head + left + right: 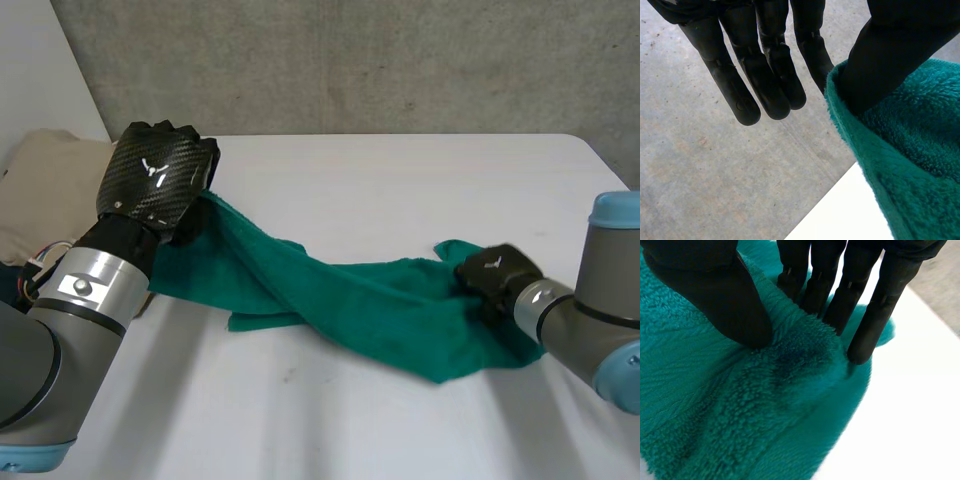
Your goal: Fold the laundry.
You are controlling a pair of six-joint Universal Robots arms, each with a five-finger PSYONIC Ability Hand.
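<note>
A: Where's the towel?

B: The green towel (350, 300) is strung across the white table (400, 170), from far left to near right. Its middle lies bunched on the tabletop.

A: Left hand?

B: The left hand (155, 180) is raised at the far left, with the towel's left end hanging from it. Head view gives only the back of the hand. The left wrist view shows the thumb dug into the towel's rim against the nearest finger, so it's a pinch. The other fingers (765, 75) are straight and side by side, over grey floor (700, 165) and the table edge.

A: Right hand?

B: The right hand (495, 275) is low on the towel's right end, and head view hides the grip. In the right wrist view the thumb (720, 295) and straight fingers squeeze a raised ridge of towel between them, near its edge, with bare table just beside it.

A: Anything else?

B: A beige cloth (45, 185) lies at the far left, behind the left arm.
</note>
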